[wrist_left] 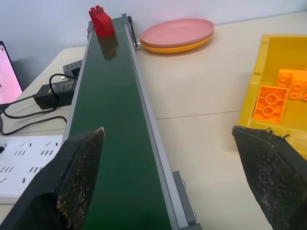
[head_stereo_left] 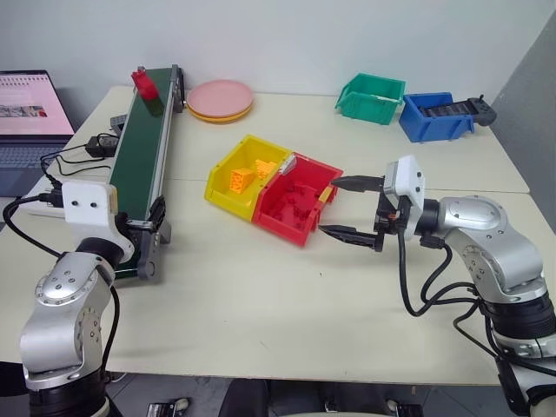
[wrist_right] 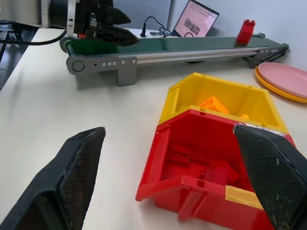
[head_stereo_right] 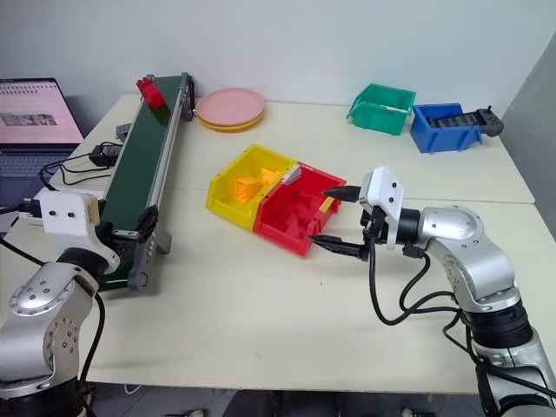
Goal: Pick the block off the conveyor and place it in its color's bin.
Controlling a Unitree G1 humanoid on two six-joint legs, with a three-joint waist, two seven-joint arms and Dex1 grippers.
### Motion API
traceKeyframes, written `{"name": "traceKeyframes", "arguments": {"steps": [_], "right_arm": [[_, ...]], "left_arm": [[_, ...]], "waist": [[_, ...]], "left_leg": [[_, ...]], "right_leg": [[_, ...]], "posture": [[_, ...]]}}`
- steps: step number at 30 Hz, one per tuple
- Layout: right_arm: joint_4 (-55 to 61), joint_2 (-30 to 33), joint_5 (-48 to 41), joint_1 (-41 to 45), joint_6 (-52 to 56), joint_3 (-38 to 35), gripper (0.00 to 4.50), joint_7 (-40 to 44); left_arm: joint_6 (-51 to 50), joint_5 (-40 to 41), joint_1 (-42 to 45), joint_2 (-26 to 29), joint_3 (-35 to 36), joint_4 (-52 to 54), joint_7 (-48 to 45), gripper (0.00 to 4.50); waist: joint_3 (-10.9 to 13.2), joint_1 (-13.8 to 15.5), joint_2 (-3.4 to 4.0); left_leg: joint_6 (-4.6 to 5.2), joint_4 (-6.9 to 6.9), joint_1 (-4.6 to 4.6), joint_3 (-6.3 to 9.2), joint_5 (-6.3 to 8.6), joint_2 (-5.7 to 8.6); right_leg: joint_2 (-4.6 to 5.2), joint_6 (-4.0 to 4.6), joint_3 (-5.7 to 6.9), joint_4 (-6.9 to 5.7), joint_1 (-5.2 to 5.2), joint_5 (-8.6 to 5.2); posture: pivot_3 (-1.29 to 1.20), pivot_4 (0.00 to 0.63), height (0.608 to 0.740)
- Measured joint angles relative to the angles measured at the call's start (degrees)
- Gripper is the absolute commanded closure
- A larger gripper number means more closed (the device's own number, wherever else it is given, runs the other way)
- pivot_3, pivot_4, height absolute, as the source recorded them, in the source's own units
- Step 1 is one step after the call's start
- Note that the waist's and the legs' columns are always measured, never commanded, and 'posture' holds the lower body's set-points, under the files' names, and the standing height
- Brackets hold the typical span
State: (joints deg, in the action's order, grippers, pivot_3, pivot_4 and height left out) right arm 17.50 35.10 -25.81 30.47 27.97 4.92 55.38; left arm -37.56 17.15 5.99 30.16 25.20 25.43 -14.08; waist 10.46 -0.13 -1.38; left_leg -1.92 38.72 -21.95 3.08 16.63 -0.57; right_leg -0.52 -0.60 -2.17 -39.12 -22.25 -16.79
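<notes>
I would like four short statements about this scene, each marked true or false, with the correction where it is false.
1. The small red studded plastic block stands at the far end of the long dark green belt conveyor. True.
2. The red open-top plastic bin is empty. False: red bricks lie inside.
3. The right gripper is open, beside the red bin. True.
4. The left gripper holds the block. False: it is open at the conveyor's near end.

Belt (wrist_left: 115,143) clear up to block (wrist_left: 101,23); side rails (wrist_left: 148,120) flank it.
</notes>
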Motion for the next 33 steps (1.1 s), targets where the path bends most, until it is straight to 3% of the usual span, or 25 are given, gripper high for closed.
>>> {"name": "traceKeyframes", "arguments": {"steps": [33], "right_arm": [[-0.3, -1.8, -4.5, 2.7, -0.5, -0.3, 0.00, 2.4]], "left_arm": [[0.3, 4.2, -0.5, 1.7, 3.9, -2.0, -1.4, 0.05]], "waist": [[0.0, 0.0, 0.00]], "left_leg": [[0.00, 0.00, -0.01, 0.01, 0.00, 0.00]], "right_leg": [[0.00, 0.00, 0.01, 0.01, -0.01, 0.00]], "posture": [[0.00, 0.150, 0.740]]}}
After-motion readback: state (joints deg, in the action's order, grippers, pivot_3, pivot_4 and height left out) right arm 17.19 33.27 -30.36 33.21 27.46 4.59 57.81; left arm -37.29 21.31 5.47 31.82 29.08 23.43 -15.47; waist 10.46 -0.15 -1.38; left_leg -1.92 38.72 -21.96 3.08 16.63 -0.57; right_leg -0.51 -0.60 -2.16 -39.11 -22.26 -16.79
